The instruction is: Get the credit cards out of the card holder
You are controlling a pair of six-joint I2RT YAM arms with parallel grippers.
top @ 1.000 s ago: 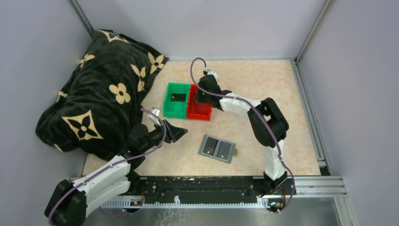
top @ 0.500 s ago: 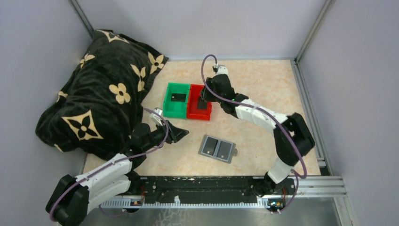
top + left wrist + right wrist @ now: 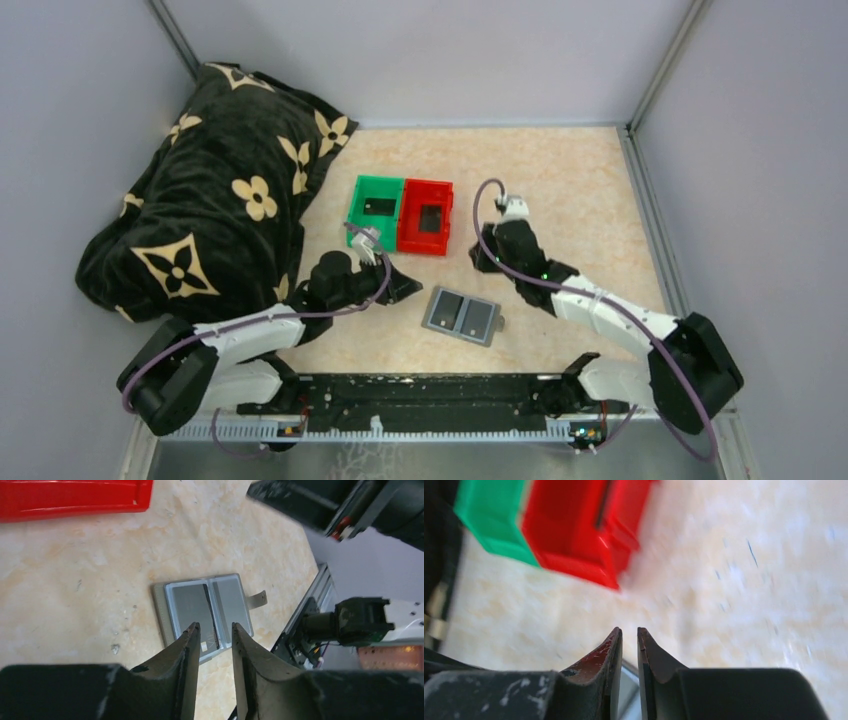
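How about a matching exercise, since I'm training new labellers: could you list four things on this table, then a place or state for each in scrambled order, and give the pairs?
Things:
1. card holder
2. green bin
3. red bin
4. black flowered blanket

Places or states:
A. heaped at the far left
B. lying open and flat, on the near side of the bins
C. right one of the touching pair
D. left one of the touching pair, next to the blanket

Pairs: 1-B, 2-D, 3-C, 4-A
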